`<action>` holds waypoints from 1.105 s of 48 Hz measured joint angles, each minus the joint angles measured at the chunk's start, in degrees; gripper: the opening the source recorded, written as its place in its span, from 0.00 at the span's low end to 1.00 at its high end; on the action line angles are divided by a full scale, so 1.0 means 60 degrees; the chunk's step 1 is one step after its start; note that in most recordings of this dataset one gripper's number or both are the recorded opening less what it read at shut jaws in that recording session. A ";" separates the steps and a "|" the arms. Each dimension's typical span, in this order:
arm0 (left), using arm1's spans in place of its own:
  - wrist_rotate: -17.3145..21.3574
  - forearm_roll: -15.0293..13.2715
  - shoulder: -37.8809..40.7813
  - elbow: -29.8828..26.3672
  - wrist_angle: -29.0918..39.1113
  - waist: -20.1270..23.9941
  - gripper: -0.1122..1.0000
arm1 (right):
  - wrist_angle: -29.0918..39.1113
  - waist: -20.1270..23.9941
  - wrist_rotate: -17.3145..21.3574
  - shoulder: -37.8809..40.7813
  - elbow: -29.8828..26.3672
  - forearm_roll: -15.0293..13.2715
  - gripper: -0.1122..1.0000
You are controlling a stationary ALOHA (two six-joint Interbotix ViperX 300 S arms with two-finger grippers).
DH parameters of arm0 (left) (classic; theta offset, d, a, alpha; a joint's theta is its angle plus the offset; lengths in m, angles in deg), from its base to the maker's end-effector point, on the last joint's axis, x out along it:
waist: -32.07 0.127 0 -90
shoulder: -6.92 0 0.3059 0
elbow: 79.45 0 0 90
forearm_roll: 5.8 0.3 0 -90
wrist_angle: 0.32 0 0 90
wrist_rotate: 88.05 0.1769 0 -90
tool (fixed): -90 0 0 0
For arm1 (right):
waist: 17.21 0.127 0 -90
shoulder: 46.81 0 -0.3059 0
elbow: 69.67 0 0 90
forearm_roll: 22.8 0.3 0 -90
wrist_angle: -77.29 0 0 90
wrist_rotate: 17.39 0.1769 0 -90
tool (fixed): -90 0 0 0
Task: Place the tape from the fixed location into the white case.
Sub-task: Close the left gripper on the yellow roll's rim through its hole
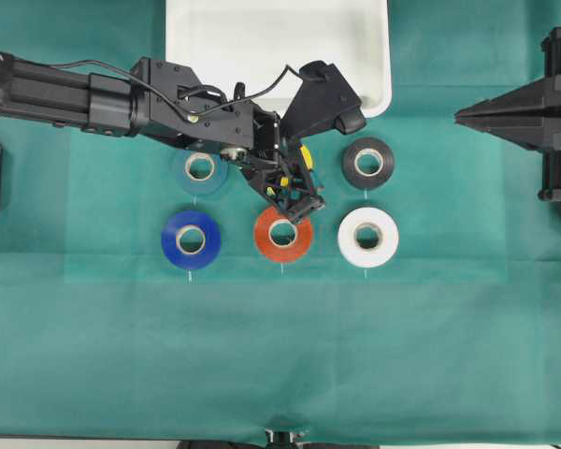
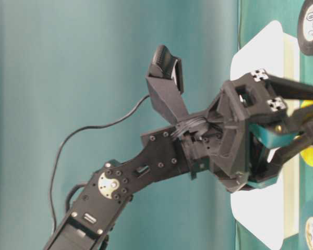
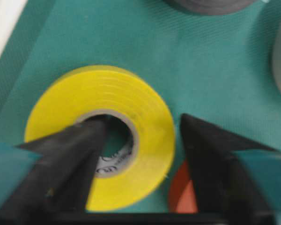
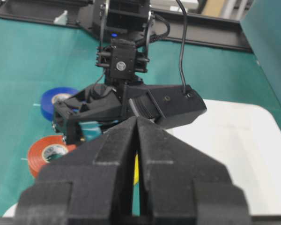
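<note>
Your bright yellow ring-shaped roll of tape (image 3: 100, 136) lies flat on the green cloth-covered table (image 1: 280, 355), in the middle of the back row of rolls, just in front of the large shallow white plastic case (image 1: 374, 56). In the overhead view only a sliver of yellow shows beneath the arm.

Your left claw (image 3: 140, 150) stands spread over that roll. In the left wrist view one black finger (image 3: 70, 154) points into the pale cardboard core and the other sits just outside the outer wall, so the ring's wall lies between them. The view is blurred, and I cannot tell whether either finger touches the tape.

Just in front of the yellow roll lies an orange-red roll of tape (image 1: 282, 234), flat, its edge showing under the outer finger. To that roll's right in the overhead view is a white roll of tape (image 1: 368, 237); behind the white one is a black roll of tape (image 1: 367, 163). On the other side sit a dark blue roll of tape (image 1: 191, 239) and, behind it, a pale blue roll of tape (image 1: 199, 170) partly covered by the left arm.

Your right claw (image 1: 460, 116) hangs well apart from the rolls at the right edge of the overhead view, its fingers pressed together with nothing between them.
</note>
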 measured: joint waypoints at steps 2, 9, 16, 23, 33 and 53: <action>-0.0015 0.0000 0.0015 0.0000 0.0073 0.0000 0.46 | 0.0000 0.0000 0.0000 -0.0015 0.0000 0.0000 0.10; -0.0015 0.0000 0.0015 -0.0073 0.0117 0.0015 0.32 | 0.0000 0.0015 0.0000 0.0000 0.0000 0.0000 0.10; -0.0015 0.0000 0.0029 -0.0117 0.0132 0.0015 0.32 | 0.0000 0.0000 0.0000 0.0029 0.0000 0.0000 0.10; -0.0015 0.0000 0.0029 -0.0132 0.0132 0.0015 0.32 | 0.0000 0.0000 0.0000 0.0029 0.0000 0.0000 0.10; -0.0146 0.0000 0.0044 -0.0132 0.0132 0.0015 0.32 | 0.0000 0.0000 0.0000 0.0044 0.0000 0.0000 0.10; -0.0161 0.0015 0.0029 -0.0146 0.0132 0.0000 0.32 | 0.0000 0.0015 0.0000 0.0088 0.0000 0.0000 0.10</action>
